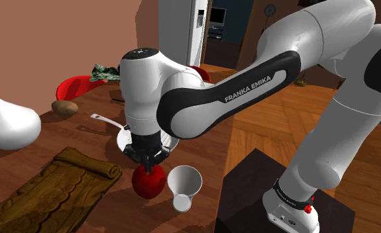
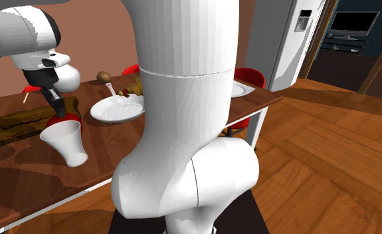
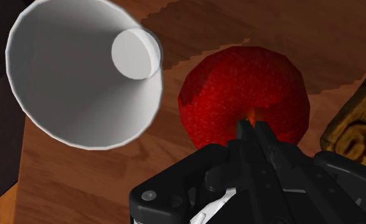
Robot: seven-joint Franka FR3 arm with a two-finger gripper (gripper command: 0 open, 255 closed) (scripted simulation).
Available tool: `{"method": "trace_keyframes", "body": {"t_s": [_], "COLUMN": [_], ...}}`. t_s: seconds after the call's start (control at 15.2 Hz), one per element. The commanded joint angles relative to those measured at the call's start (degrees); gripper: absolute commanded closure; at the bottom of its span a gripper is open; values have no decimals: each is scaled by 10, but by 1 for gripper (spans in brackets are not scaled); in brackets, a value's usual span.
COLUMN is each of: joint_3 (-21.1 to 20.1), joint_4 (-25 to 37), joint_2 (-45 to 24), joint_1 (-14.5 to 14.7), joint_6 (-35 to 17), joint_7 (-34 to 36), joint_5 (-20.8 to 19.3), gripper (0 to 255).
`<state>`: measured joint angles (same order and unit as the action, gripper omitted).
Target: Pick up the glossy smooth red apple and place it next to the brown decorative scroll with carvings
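Jaws: gripper [image 3: 251,125] fingers were closed together over the apple's top.
Apple [image 1: 148,183]: near the table [image 1: 83,142] edge, between scroll [image 1: 56,188] and white cup [image 1: 184,186].

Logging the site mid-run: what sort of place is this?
Likely a home dining area: a wooden table with a plate on it, red chairs beside it, a white fridge beyond.

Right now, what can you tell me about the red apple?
The apple is round, shiny and deep red, with a finely speckled skin and a small orange spot at its top. It sits on the brown wooden table, between a white cup and a carved brown scroll. The black gripper is right at its top.
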<state>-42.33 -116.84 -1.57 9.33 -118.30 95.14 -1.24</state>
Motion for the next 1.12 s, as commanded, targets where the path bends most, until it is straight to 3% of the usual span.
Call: {"method": "trace_keyframes", "body": {"t_s": [0.0, 0.4, 0.46, 0.79, 1.06], "joint_3": [0, 0, 0, 0, 2], "joint_4": [-3, -3, -3, -3, 47], "joint_2": [-1, -1, -1, -1, 26], "joint_1": [0, 0, 0, 0, -3], "joint_6": [-4, -4, -4, -4, 66], "joint_7": [0, 0, 0, 0, -14], "joint_5": [-1, -1, -1, -1, 19], "gripper": [255, 255, 0, 0, 0]}}
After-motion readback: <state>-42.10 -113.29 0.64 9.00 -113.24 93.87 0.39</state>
